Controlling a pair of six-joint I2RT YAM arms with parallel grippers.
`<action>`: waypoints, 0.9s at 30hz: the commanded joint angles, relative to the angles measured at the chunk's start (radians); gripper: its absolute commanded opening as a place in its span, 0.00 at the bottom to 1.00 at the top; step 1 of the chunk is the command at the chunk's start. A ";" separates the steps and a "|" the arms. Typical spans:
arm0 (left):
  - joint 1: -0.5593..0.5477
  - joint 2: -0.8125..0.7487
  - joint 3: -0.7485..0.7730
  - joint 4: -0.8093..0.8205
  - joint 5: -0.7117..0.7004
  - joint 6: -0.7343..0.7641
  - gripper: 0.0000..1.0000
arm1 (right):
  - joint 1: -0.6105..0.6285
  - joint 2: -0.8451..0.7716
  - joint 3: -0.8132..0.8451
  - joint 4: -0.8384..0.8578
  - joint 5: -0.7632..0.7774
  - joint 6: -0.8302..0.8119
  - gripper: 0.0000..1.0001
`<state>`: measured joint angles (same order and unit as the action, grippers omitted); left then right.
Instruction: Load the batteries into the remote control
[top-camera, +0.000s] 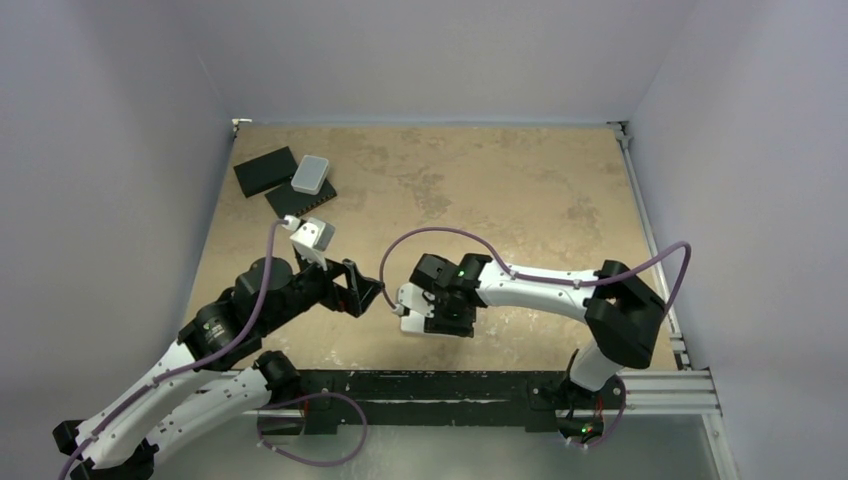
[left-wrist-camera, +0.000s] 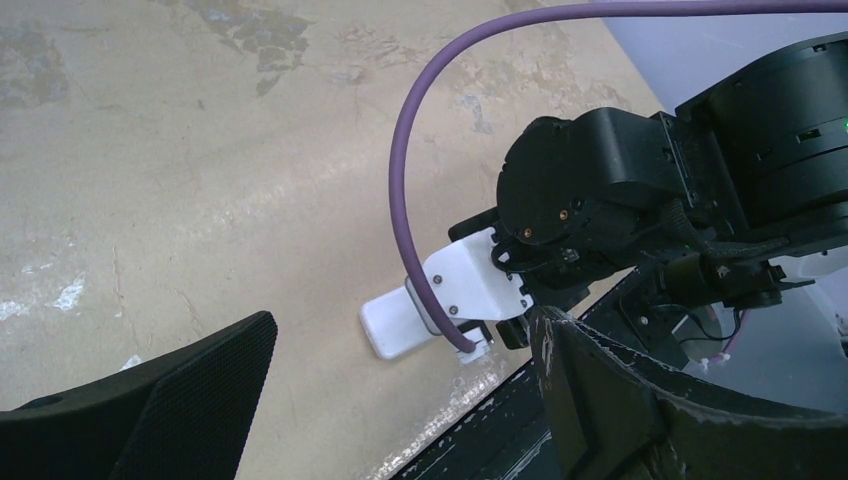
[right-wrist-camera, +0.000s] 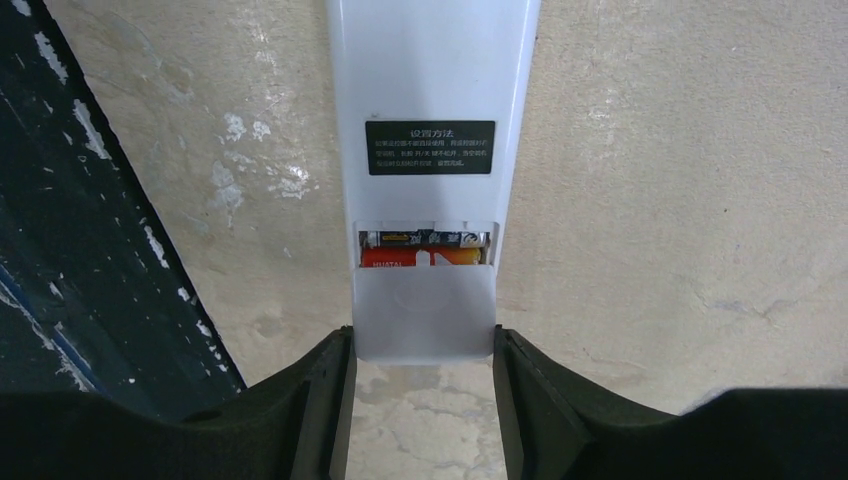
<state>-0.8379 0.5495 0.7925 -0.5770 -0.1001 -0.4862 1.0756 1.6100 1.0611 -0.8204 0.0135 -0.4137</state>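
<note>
Though low, right arm (top-camera: 540, 285) over remote (right-wrist-camera: 430, 80)

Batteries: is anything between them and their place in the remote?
Nothing visible does. Both batteries already lie inside the remote, side by side, showing in the gap above the partly closed cover. The right gripper has its jaws shut on the remote at the cover end.

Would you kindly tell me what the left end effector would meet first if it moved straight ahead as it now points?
Probably the white block on the right arm's wrist, by the purple cable, straight ahead of the left end effector; depth is unclear.
</note>
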 joint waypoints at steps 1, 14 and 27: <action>0.003 -0.012 -0.002 0.037 -0.002 0.015 0.99 | 0.007 0.014 0.046 0.025 0.014 -0.021 0.34; 0.004 -0.008 -0.001 0.038 -0.004 0.018 0.99 | 0.008 0.047 0.061 0.037 0.009 -0.020 0.34; 0.004 -0.017 0.000 0.038 -0.004 0.017 0.99 | 0.008 0.069 0.077 0.020 0.026 -0.013 0.33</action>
<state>-0.8379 0.5426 0.7925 -0.5770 -0.1005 -0.4862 1.0794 1.6711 1.1007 -0.7990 0.0185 -0.4206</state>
